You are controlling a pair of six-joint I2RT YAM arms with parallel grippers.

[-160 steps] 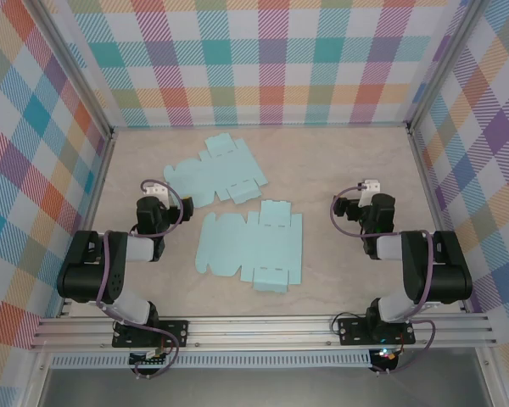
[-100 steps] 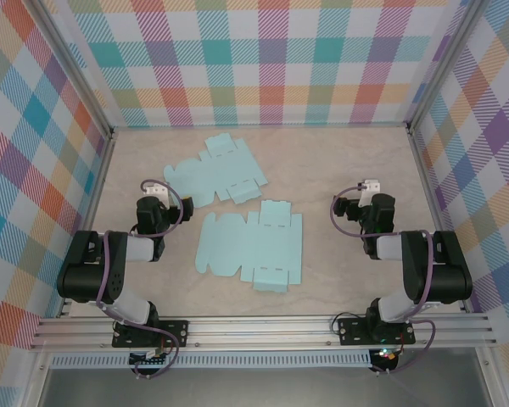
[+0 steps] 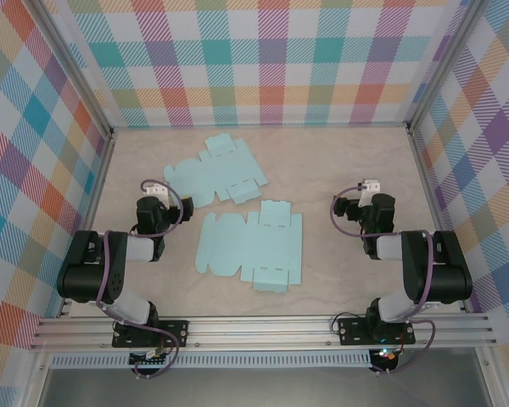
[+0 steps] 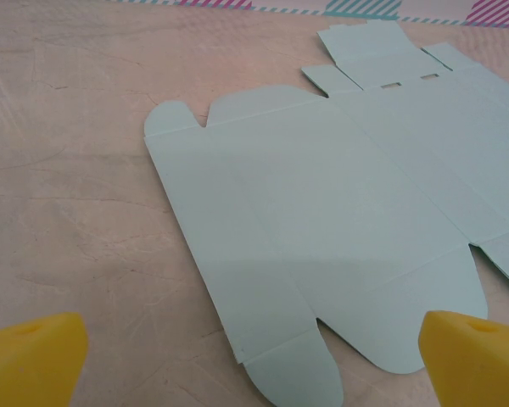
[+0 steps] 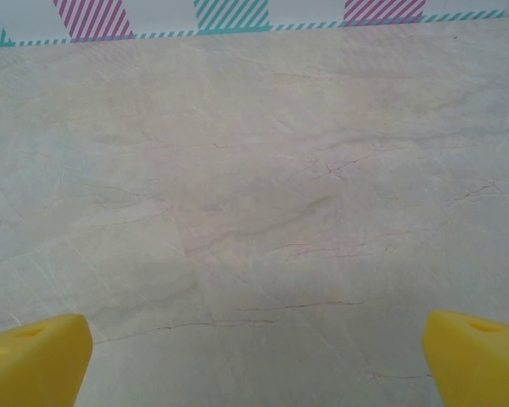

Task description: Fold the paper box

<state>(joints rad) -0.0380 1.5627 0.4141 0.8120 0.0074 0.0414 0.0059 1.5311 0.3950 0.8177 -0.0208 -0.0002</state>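
We see two flat, pale turquoise paper box blanks lying unfolded on the beige, marble-patterned table [image 3: 339,161]. In the top view the near box blank [image 3: 250,250] sits at the centre of the frame, between the two arms. The far box blank [image 3: 214,174] lies above it and a little to the left, with a thin strip of table between them.

The left pincer [image 3: 153,197] is at centre left, just left of both blanks and touching neither. The right pincer [image 3: 369,195] is at centre right, apart from the near box blank's right edge. Both pincers are spread wide and hold nothing.

The top view gives us both blanks and both arms at once. The left wrist view adds detail: its yellow fingertips [image 4: 34,356] sit in the lower corners, and the far box blank fills the centre and right of that frame. There we can make out rounded flaps at its left and lower ends, crease lines, and two small slots near the upper right. The right wrist view has its yellow fingertips [image 5: 34,356] in the lower corners over bare table, with a striped wall band along the top edge.

In the top view the near box blank's long axis runs left to right, with tabs pointing to the upper and lower edges of the frame. The far box blank's long axis also runs roughly left to right, though the blank is turned slightly askew, and its slotted tab points toward the upper edge.
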